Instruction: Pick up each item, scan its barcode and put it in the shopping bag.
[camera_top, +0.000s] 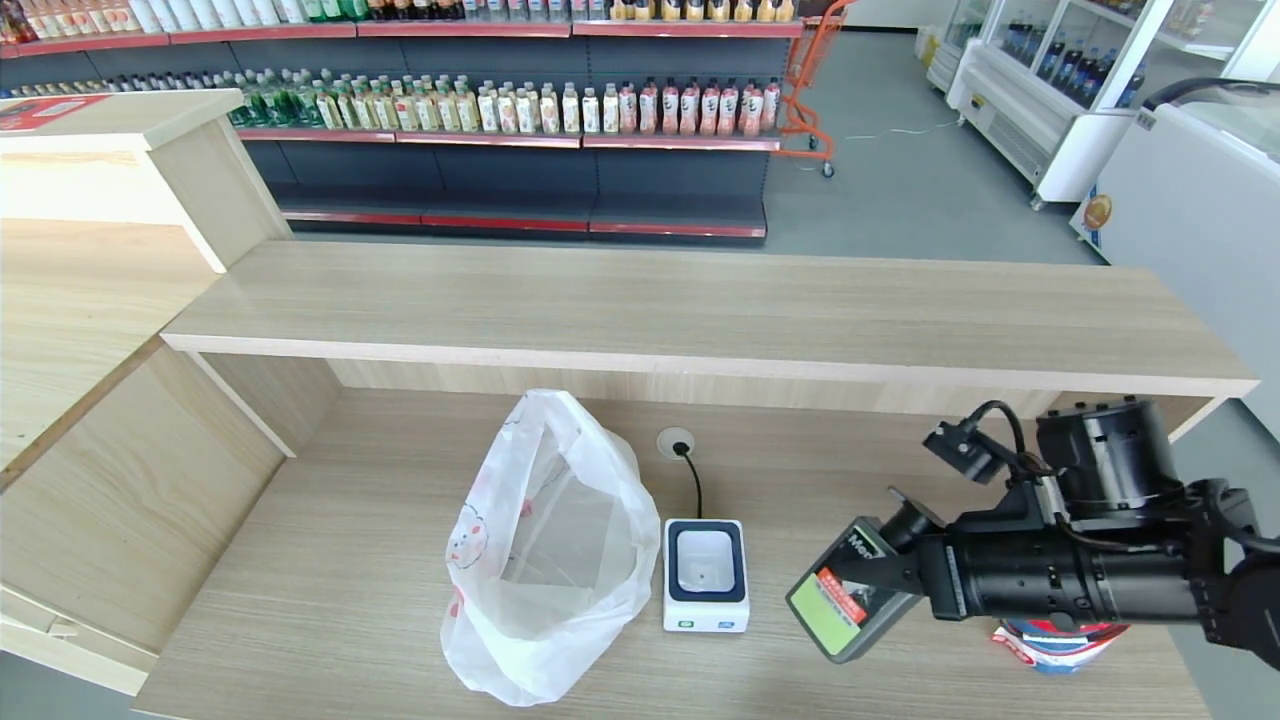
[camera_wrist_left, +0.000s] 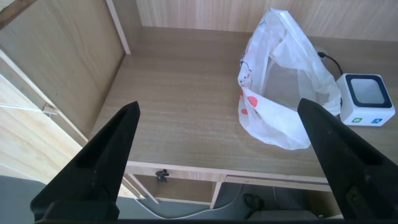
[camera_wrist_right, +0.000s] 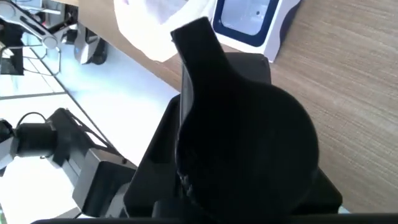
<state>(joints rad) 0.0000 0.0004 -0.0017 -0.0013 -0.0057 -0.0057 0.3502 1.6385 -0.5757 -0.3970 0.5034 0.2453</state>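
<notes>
Two items are accounted for, neither of them bagged. The task is judged to be at an early stage, with scan and bagging outstanding for both. Nearest, the left gripper (camera_wrist_left: 217, 118) hangs by the front edge of the desk (camera_top: 330, 600), its fingers spread wide with nothing between them. At the near right edge a red, white and blue packet (camera_top: 1050, 645) lies on the desk beneath the right arm, not yet picked up. Just beyond it, the right gripper (camera_top: 885, 565) has its fingers closed on a dark box (camera_top: 850, 605) with a green and red label. The box is held tilted above the desk, just right of the barcode scanner (camera_top: 705, 575) and not over its window. The white shopping bag (camera_top: 550, 560) stands open just beside the scanner's left side, and no item can be made out inside. A cable (camera_top: 693, 480) runs back from the scanner to a desk port. Farther off are a raised counter ledge (camera_top: 700, 310) and bottle shelves (camera_top: 500, 110).
</notes>
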